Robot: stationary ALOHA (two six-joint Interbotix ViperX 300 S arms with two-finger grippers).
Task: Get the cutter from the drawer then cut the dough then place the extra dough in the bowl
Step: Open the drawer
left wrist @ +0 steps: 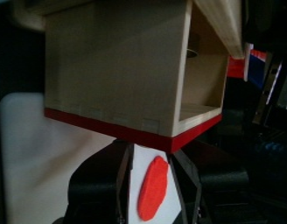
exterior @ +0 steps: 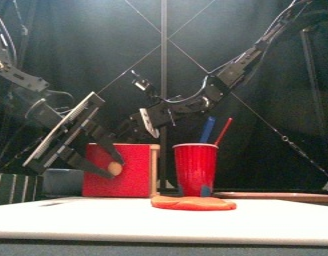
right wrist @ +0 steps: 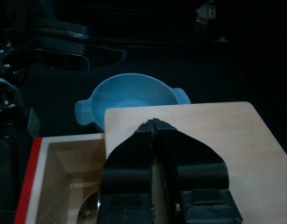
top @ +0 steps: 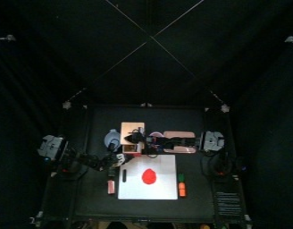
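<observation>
The left gripper (left wrist: 126, 150) is at the red drawer (left wrist: 111, 125) of the smooth wooden box (left wrist: 116, 70); I cannot tell if it grips. The right gripper (right wrist: 154, 131), jaws squeezed together, hangs over the box.

Left arm (exterior: 23, 88) is coming in low from the left, with the left gripper (left wrist: 152, 157) tilting downward and its jaws sitting a narrow gap apart. Right arm (exterior: 240, 65) is reaching down to about mid-table, the right gripper (right wrist: 157, 128) pointing mostly sideways with jaws pressing together.

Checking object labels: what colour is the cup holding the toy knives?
The cup is red, clearest in the front view.
</observation>
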